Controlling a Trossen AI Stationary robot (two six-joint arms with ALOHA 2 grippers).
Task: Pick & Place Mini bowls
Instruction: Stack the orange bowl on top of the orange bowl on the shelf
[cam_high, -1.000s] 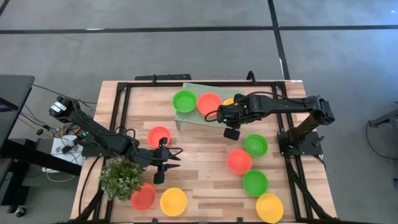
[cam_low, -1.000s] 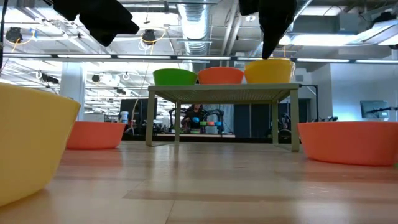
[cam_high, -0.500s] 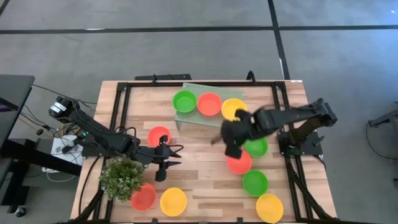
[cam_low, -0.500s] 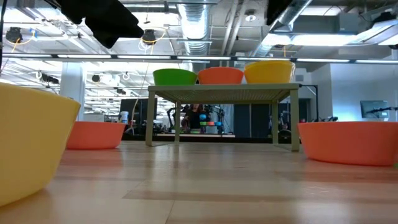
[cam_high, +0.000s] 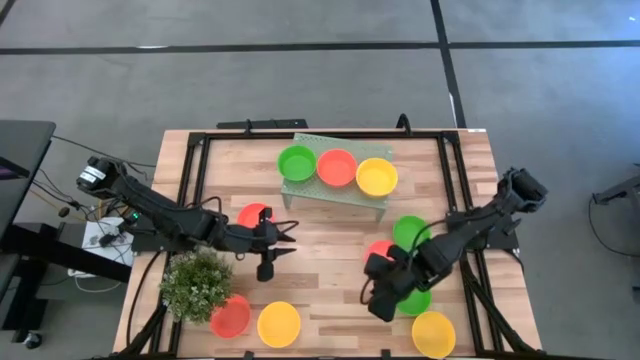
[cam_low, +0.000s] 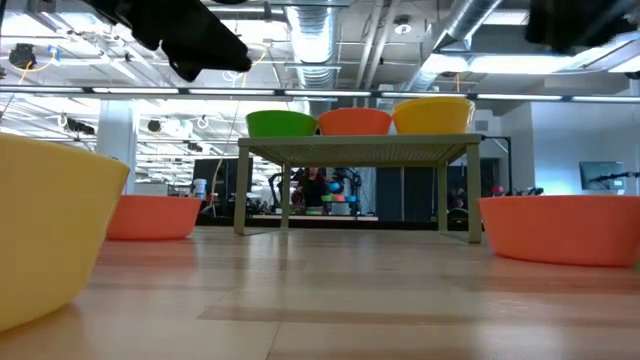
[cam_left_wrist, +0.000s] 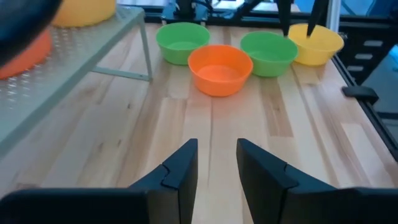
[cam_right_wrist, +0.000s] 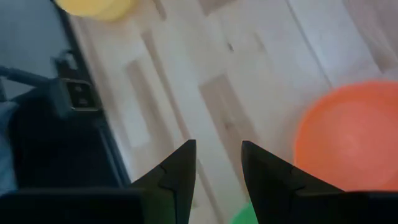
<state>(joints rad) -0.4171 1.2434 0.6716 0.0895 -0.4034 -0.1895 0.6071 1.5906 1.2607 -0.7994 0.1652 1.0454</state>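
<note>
Three mini bowls sit on the pale green rack (cam_high: 335, 190): green (cam_high: 297, 162), red (cam_high: 337, 167) and yellow (cam_high: 377, 177). Others rest on the table: a red one (cam_high: 252, 213) at the left, red (cam_high: 230, 316) and yellow (cam_high: 278, 324) at the near left. On the right are green (cam_high: 411, 232), red (cam_high: 378, 249), green (cam_high: 413, 299) and yellow (cam_high: 433, 333). My left gripper (cam_high: 277, 250) hovers open just near-right of the left red bowl. My right gripper (cam_high: 374, 298) hovers open beside the right red and green bowls; its wrist view shows the red bowl (cam_right_wrist: 348, 140) ahead.
A bushy green plant (cam_high: 193, 285) stands at the near left, close to my left arm. The rack stands on thin legs (cam_low: 242, 190) at the far middle. Bare wood (cam_high: 320, 255) lies between the two grippers. Black frame rails (cam_high: 195, 180) run along the table's sides.
My right gripper has drawn back from the yellow bowl on the rack and swung toward the near edge, ending beside the red and green bowls on the right. My left gripper has crept slightly toward the far side. No bowl has moved.
</note>
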